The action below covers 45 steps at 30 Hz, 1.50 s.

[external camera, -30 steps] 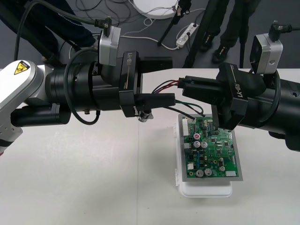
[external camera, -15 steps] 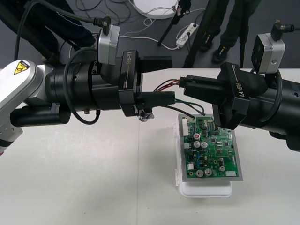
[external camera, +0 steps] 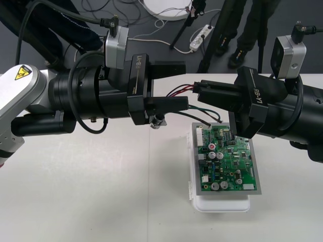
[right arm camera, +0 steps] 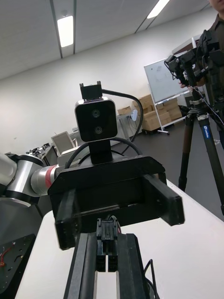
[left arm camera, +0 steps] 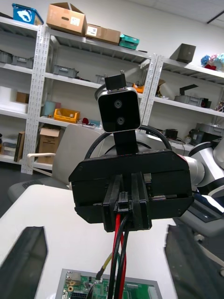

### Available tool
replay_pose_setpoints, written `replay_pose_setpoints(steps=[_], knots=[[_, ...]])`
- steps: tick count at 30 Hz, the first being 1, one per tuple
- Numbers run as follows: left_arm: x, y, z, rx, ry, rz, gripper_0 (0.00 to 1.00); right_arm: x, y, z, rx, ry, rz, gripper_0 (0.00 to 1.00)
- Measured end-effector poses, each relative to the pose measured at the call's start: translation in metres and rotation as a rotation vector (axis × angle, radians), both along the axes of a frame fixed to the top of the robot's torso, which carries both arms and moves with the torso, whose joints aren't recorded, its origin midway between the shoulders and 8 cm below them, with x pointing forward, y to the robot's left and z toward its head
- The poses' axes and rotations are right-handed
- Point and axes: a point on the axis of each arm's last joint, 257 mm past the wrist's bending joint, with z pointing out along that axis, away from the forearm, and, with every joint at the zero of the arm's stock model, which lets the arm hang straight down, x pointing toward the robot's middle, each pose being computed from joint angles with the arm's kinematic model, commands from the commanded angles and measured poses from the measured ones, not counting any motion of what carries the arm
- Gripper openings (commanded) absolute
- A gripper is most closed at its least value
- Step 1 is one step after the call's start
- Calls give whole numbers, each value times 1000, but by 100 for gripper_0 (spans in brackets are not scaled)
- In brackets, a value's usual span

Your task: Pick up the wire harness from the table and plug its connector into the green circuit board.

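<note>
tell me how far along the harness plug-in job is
Done: the harness is off the table, its wires in the air. In hand: the right gripper is shut on the black plug, up by the far end of the green circuit board; the left gripper faces it, fingers open. Left: bringing the plug down and seating it in the board, not yet done.

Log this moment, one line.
right gripper fingers shut on plug | left gripper fingers open, opposite | harness near green board, unplugged
</note>
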Motion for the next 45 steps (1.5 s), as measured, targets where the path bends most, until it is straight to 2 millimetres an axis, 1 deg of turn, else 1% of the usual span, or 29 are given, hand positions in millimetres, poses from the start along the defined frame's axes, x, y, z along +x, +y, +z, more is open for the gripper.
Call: replay_pose_setpoints(steps=[2,3,13,45], knots=[[0,0,0,0,0,0,1,0,0,0,0,0,0,0],[0,0,0,0,0,0,0,0,0,0,0,0,0,0],[-1,0,0,-1,2,-2,0,5,-1,2,8,1,-20,0],[-1,0,0,-1,2,-2,0,6,-1,2,9,1,-24,0]])
